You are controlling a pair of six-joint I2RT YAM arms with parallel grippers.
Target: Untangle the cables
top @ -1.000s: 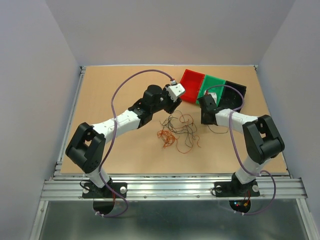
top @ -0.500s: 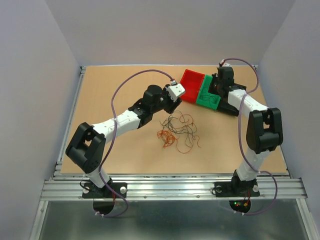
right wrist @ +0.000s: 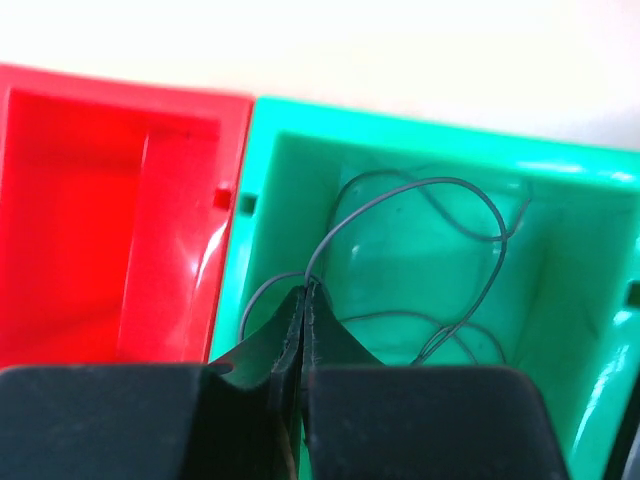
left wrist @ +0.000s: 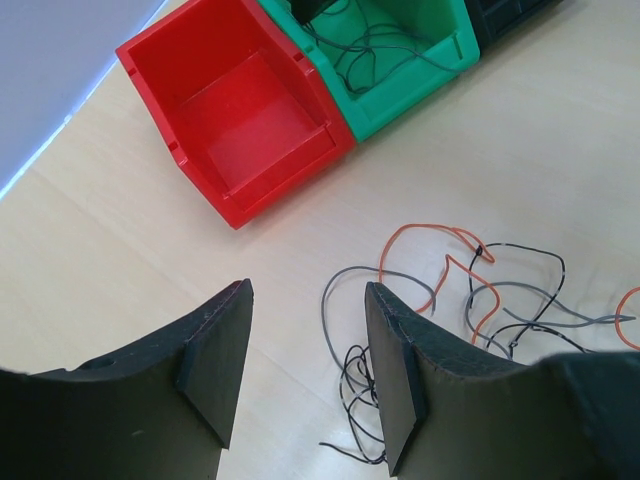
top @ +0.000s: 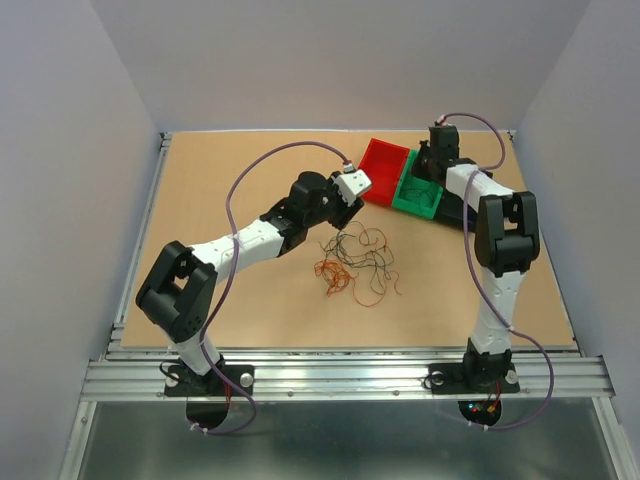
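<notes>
A tangle of thin black, grey and orange-red cables point(top: 358, 262) lies on the table's middle; it also shows in the left wrist view point(left wrist: 470, 290). My left gripper point(top: 345, 212) hovers open and empty just left of the tangle's upper end, between it and the red bin; grey and black cables show between its fingers point(left wrist: 215, 350). My right gripper point(top: 428, 172) is over the green bin point(top: 418, 195), shut on a grey cable point(right wrist: 400, 215) that loops down into the bin point(right wrist: 570, 260). More grey cable lies in that bin point(left wrist: 375, 45).
An empty red bin point(top: 383, 170) stands left of the green one, a black bin point(top: 462, 205) to its right. The wooden table point(top: 230, 190) is ringed by a metal rail point(top: 150, 220) and grey walls.
My right arm has swung from the table by the tangle's right side up and back to the green bin, carrying a grey cable. The left arm has barely moved.
</notes>
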